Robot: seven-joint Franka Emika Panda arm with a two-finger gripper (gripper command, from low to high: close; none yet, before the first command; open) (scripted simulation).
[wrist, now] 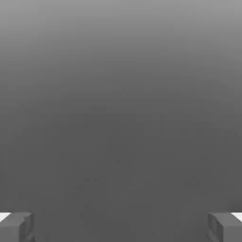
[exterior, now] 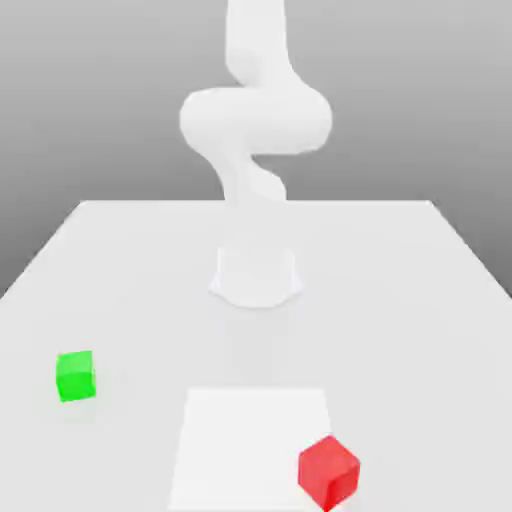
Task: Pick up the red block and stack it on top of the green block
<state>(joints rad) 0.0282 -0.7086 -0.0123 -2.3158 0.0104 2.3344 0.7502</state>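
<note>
While flat, the red block [exterior: 328,471] sits corner-forward.

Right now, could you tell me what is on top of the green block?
Nothing rests on the green block; its top face is bare. The red block sits apart on the table, toward the exterior view's right. What lies beneath the green block is covered.
</note>
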